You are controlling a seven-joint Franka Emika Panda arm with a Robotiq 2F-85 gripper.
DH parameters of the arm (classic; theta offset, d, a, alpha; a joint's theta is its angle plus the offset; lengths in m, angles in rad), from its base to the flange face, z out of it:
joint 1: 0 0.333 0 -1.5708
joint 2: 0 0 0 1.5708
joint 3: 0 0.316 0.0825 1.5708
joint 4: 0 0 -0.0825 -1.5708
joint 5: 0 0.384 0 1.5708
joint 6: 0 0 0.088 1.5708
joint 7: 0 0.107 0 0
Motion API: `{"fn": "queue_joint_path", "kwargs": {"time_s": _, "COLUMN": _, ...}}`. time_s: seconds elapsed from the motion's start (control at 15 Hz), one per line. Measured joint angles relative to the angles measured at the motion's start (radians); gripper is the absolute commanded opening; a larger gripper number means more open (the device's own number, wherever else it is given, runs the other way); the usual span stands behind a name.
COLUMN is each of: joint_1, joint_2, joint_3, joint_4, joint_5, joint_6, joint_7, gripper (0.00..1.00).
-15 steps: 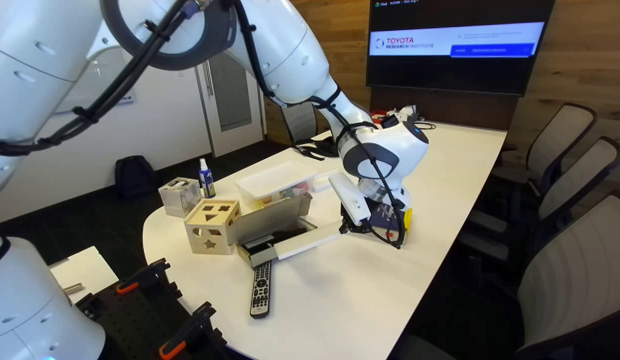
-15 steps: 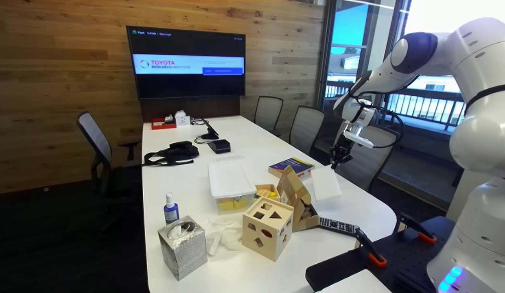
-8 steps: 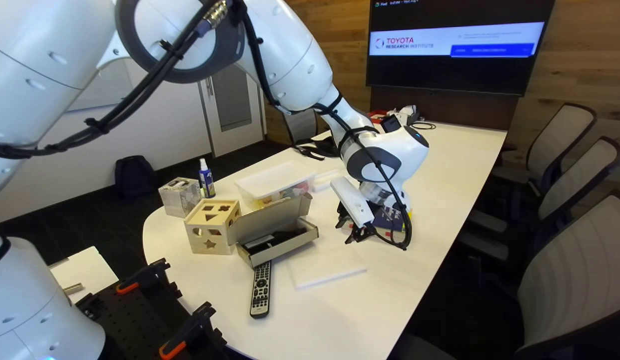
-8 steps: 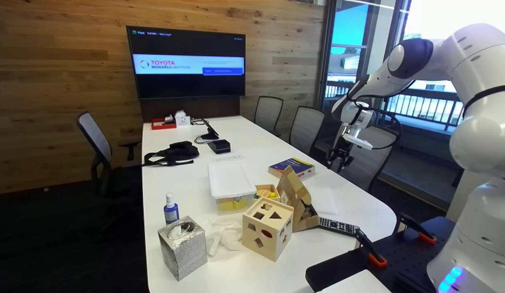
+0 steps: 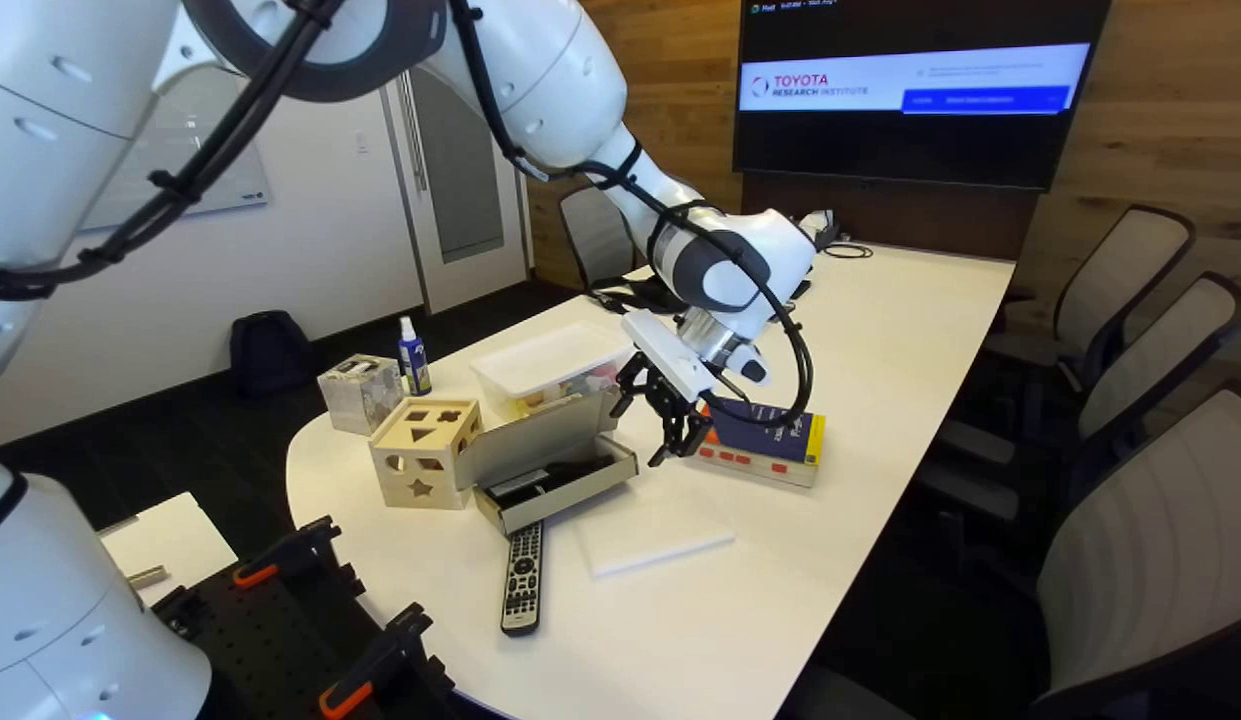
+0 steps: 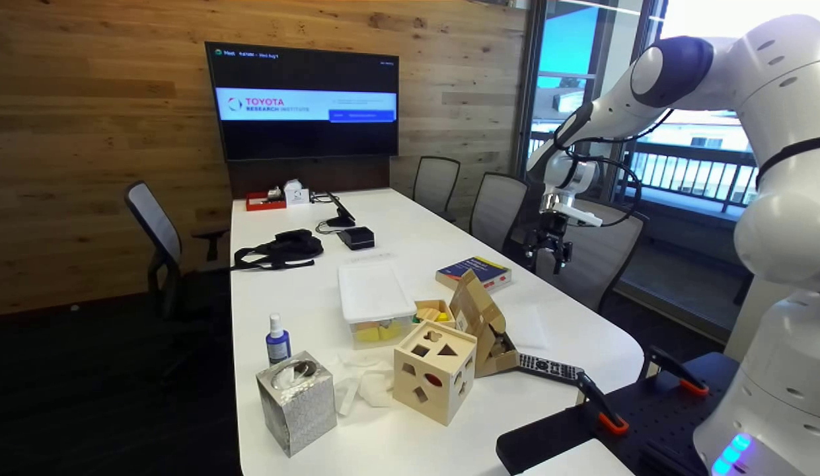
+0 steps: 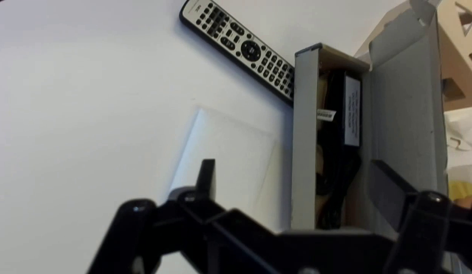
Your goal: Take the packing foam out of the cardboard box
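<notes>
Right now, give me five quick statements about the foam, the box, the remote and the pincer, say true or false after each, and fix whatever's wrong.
The packing foam lies on the table, outside the cardboard box. True.
The cardboard box is closed. False: its lid flap stands open.
The pincer is open and holds nothing. True.
The cardboard box has nothing in it. False: a white-labelled black item lies inside.
The remote control lies on the table with its buttons facing up. True.
</notes>
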Motion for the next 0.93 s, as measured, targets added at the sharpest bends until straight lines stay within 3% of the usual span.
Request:
{"fn": "queue_joint_path", "kwargs": {"time_s": 0.53, "joint_1": 0.112, "joint_2": -0.079, "joint_3": 0.003, "joint_4": -0.174, "joint_5": -0.030, "joint_6": -0.014, "joint_7": -0.036, "gripper": 1.00}}
{"fn": "queue_joint_path", "kwargs": {"time_s": 0.93, "joint_1": 0.123, "joint_2": -0.119, "joint_3": 0.018, "joint_4": -0.304, "joint_5": -0.017, "joint_6": 0.209, "joint_7": -0.126, "gripper": 1.00}}
